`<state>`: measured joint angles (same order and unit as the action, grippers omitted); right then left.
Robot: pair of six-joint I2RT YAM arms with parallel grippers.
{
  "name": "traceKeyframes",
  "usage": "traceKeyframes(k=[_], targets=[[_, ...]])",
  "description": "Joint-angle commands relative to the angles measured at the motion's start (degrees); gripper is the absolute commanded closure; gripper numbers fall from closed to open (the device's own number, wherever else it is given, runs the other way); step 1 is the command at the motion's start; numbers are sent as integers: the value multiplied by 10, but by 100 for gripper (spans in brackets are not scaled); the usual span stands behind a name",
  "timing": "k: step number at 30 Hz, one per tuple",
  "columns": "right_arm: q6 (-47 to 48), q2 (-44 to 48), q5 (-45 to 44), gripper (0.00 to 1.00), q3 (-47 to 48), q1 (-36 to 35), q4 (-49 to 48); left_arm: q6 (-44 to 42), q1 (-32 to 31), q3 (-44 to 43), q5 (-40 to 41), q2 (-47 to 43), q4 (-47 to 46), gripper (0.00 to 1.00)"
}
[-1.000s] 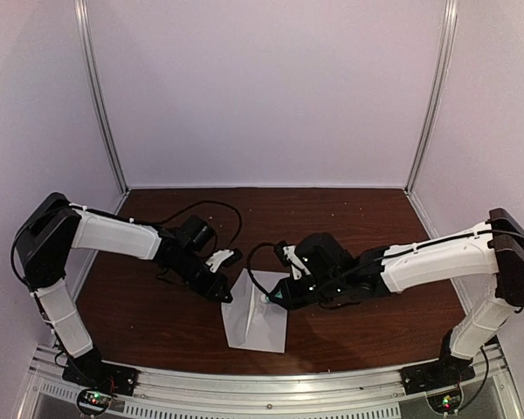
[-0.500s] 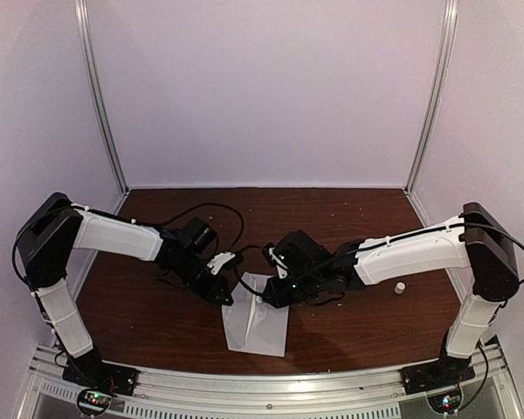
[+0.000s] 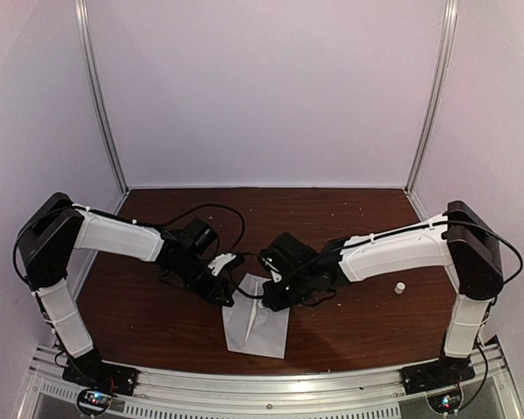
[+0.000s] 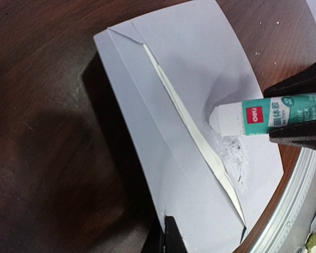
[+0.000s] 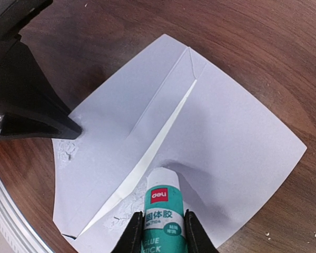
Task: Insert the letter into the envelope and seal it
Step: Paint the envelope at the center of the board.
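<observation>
You're looking at a green-and-white glue stick (image 5: 163,211) that is hanging tip-down over the near middle of the brown worktop (image 3: 332,209), while a small white cap-like piece (image 3: 400,286) is sitting well apart on the right.

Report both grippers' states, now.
Left gripper: tip at the envelope's edge; shut.
Right gripper: shut on the glue stick, its tip against the envelope.

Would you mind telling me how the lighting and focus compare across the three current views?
Top external: dim and soft, lavender cast, little detail on the envelope. Left wrist: sharp, the glue stick label legible, a heavy shadow on the table beside the envelope. Right wrist: equally sharp, soft shadow under the stick's tip.
</observation>
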<state>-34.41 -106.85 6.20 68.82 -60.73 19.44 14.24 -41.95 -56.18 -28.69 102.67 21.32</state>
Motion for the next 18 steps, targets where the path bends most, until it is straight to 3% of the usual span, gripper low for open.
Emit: traceKeyframes(k=[1,18], targets=[[16,-25,-7,100,25,-3,60,-1,-2,-11,-2,4,-9,100],[47,-47,45,100,60,-36,144,14,-2,-9,22,-2,-14,100]])
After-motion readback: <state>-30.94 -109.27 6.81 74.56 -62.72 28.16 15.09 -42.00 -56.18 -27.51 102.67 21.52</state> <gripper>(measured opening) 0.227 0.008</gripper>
